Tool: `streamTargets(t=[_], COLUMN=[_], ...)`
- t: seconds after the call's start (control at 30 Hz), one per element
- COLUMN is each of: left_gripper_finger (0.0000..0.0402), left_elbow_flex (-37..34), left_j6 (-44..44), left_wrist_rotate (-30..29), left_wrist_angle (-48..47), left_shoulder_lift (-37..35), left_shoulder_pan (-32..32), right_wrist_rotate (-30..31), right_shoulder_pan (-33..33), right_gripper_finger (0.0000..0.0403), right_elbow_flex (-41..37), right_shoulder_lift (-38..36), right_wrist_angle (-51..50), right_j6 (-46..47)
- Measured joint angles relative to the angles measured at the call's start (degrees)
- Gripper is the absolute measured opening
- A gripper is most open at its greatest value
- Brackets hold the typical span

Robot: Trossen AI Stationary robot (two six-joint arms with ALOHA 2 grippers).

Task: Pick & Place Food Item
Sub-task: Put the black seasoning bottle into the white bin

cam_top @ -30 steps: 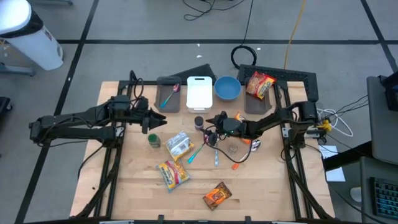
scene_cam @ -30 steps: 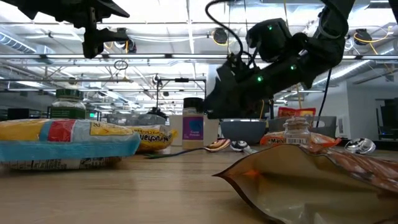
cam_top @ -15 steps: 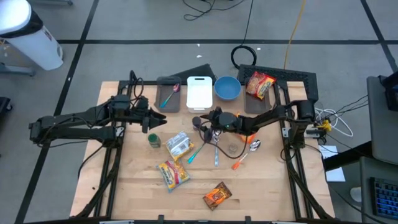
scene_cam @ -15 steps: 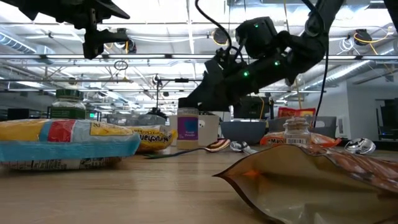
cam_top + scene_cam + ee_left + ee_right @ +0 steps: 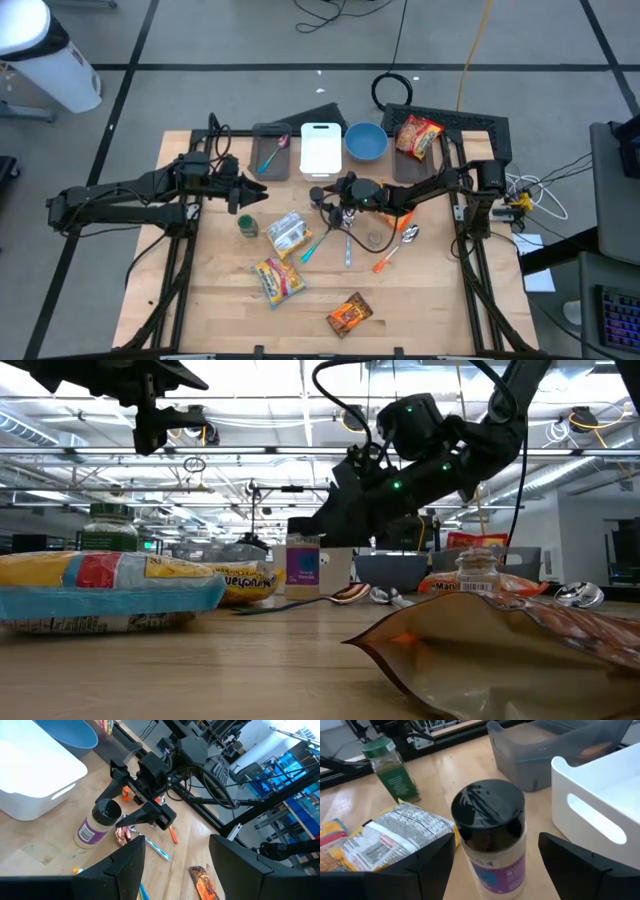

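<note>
A light wooden table (image 5: pixel 210 300) is seen from above, standing on a grey floor crossed by dark lines. Nearest the front edge an orange snack bag (image 5: pixel 349 315) is laid, with a yellow packet (image 5: pixel 279 279) and a silver packet (image 5: pixel 287 232) farther in. A green-capped spice jar (image 5: pixel 247 225) is set beside the silver packet. Along the far side a grey tray (image 5: pixel 271 152), a white bin (image 5: pixel 320 147) and a blue bowl (image 5: pixel 366 141) are lined up. The right arm is stretched low across the table, and its right gripper (image 5: pixel 328 193) is held open on either side of the black-capped jar (image 5: pixel 489 836), not yet closed on it. The left gripper (image 5: pixel 243 195) is hung open above the table, holding nothing.
</note>
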Motion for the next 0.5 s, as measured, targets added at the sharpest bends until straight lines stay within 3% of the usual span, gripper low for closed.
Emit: streamTargets(t=[0.5], left_gripper_finger=[0.0230], left_elbow_flex=[0.0], left_j6=[0.0], left_wrist_rotate=[0.0], left_wrist_angle=[0.0], left_shoulder_lift=[0.0], left_shoulder_pan=[0.0], right_wrist_rotate=[0.0], right_shoulder_pan=[-0.1], right_gripper_finger=[0.0279], right_elbow_flex=[0.0], right_shoulder_lift=[0.0], right_wrist_angle=[2.4], right_j6=[-0.5])
